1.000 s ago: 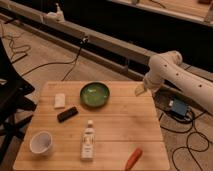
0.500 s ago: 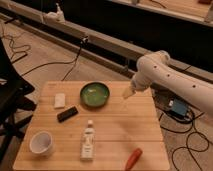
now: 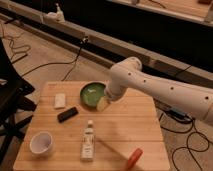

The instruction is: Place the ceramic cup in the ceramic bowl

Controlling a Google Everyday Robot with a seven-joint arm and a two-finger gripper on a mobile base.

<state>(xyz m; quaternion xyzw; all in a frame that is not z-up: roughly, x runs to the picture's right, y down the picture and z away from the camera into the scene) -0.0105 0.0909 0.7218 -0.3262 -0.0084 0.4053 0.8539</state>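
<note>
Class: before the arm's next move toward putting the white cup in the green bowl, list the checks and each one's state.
1. Ceramic cup upright, front left of the table: ok.
2. Ceramic bowl shows nothing inside: ok.
3. Gripper at the cup: not ok; it is at the bowl's near rim.
4. Cup in the gripper: not ok.
5. Route to cup free of black block and bottle: cannot tell.

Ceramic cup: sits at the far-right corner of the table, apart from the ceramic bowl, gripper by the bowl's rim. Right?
One thing is off. The ceramic cup sits at the near-left corner of the table, not the far-right, as the camera view shows. The rest holds: it is apart from the ceramic bowl, and the gripper is by the bowl's rim.
</note>
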